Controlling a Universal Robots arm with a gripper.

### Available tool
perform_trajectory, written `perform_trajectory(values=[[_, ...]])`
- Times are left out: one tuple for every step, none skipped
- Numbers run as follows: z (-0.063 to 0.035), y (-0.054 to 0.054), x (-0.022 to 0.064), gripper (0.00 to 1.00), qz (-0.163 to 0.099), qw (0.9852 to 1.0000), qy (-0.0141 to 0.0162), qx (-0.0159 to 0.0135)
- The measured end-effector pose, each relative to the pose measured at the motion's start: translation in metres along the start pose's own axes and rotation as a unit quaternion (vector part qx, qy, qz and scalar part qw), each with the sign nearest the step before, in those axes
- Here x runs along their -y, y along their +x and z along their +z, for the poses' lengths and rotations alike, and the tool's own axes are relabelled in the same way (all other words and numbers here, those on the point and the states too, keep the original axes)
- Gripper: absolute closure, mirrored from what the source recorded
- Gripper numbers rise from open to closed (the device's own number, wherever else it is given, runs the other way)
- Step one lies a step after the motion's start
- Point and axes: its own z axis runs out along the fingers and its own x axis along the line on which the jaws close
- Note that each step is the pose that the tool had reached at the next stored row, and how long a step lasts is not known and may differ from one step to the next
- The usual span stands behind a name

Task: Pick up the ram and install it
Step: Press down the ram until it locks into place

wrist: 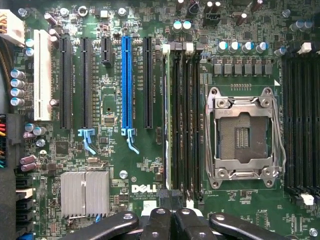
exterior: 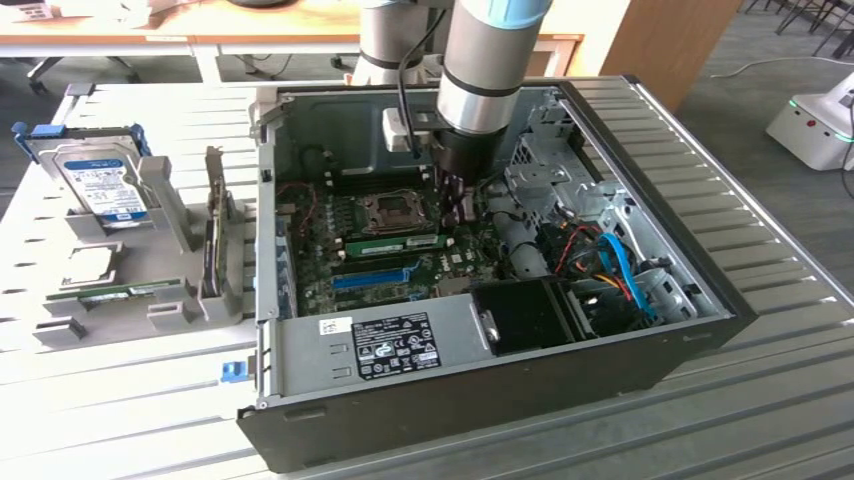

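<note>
A big black computer case [exterior: 694, 330] lies open on a table of pale metal slats [exterior: 774, 420]. Inside it is a flat green board full of small parts [wrist: 110, 105].

The robot arm reaches down into the case. Its black gripper [exterior: 454, 205] hangs just over the green board, near the middle of the case. In the wrist view the two black fingers [wrist: 160, 222] are pressed close together, with almost no gap. I can see nothing held between them.

The ram, a long thin green stick with black chips [exterior: 394, 242], is inside the case. It stands on its edge in one of the long black slots, just beside the square silver chip socket [wrist: 243, 135]. The gripper is near it, a little toward the exterior view's right. I cannot tell if the fingers touch the ram.

A long blue slot [wrist: 126, 80] sits on the board among black slots, on the other side of the ram slots from the socket.

Outside the case, on the exterior view's left, a grey plastic holder [exterior: 160, 215] sits on the table. A silver hard drive with a blue and white label [exterior: 104, 185] leans in it. A second green stick [exterior: 130, 291] lies low in the holder, well apart from the gripper.
</note>
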Motion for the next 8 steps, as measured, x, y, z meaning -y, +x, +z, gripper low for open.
perform_trajectory(values=[[0.0002, -0.0005, 0.0, 0.89, 0.0, 1.0, 0.0001, 0.0002], [0.0002, -0.0014, 0.0, 0.89, 0.0, 1.0, 0.0, 0.0001], [0.0002, -0.0024, 0.0, 0.89, 0.0, 1.0, 0.0, 0.0], [0.0002, -0.0029, 0.0, 0.89, 0.0, 1.0, 0.0, 0.0], [0.0002, -0.0029, 0.0, 0.89, 0.0, 1.0, 0.0, 0.0], [0.0002, -0.0029, 0.0, 0.89, 0.0, 1.0, 0.0, 0.0], [0.0002, -0.0029, 0.0, 0.89, 0.0, 1.0, 0.0, 0.0], [0.0003, -0.0029, -0.0001, 0.89, 0.0, 1.0, 0.0, -0.0001]])
